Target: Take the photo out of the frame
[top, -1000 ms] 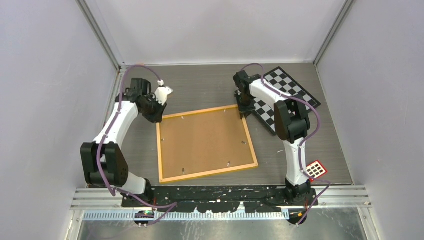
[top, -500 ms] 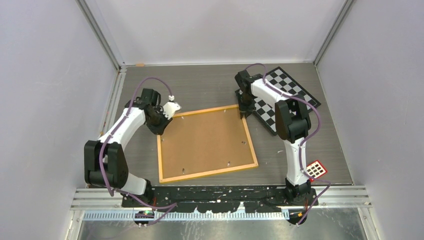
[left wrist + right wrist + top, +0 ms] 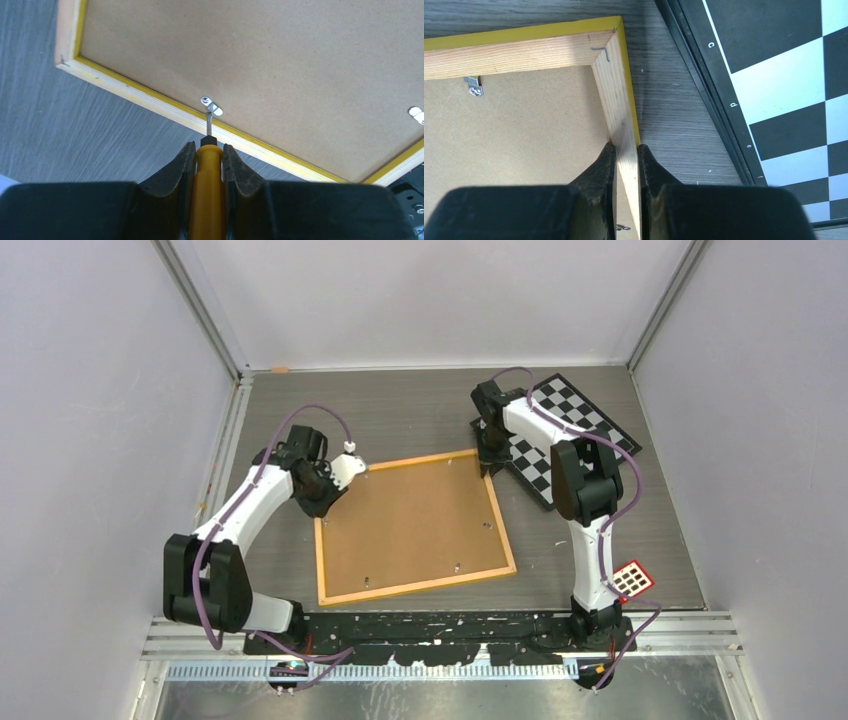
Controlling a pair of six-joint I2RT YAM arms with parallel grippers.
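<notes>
The frame [image 3: 414, 528] lies back-up on the table [image 3: 75, 130], just ahead of the left gripper [image 3: 208, 146], with its border crossing in front of the fingertips. At the right gripper [image 3: 625, 147], the frame's wooden side rail runs straight between the jaws, just short of a corner.

The photo cannot be seen; only the brown backing board [image 3: 280, 60] shows.

The left jaws stand narrowly apart, clamped on a yellow-handled tool [image 3: 207, 195] whose metal tip touches a small clip [image 3: 211, 106] at the board's edge. The right jaws are almost closed, pinching the rail. A checkerboard [image 3: 784, 90] lies near them, to their right.
</notes>
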